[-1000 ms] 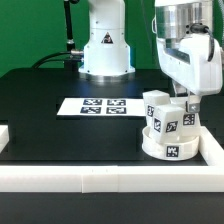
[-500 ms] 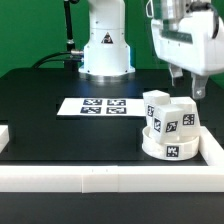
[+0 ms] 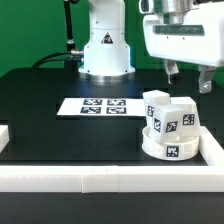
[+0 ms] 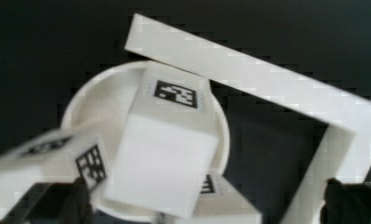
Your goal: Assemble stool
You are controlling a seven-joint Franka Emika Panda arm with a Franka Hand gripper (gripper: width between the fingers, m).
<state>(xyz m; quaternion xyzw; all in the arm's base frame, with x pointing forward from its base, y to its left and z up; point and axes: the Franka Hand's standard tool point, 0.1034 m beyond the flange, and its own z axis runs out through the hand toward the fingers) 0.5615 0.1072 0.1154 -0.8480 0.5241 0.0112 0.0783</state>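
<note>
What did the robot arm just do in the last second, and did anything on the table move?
The gripper lifted straight up and away from the stool. A second ago its fingers reached down among the legs; now they hang open above them, holding nothing. The stool, with its legs standing in the round seat, stayed in the corner of the white rails. The marker board did not move.

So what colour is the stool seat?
White, the round seat with a black-and-white tag; clearest in the exterior view.
</note>
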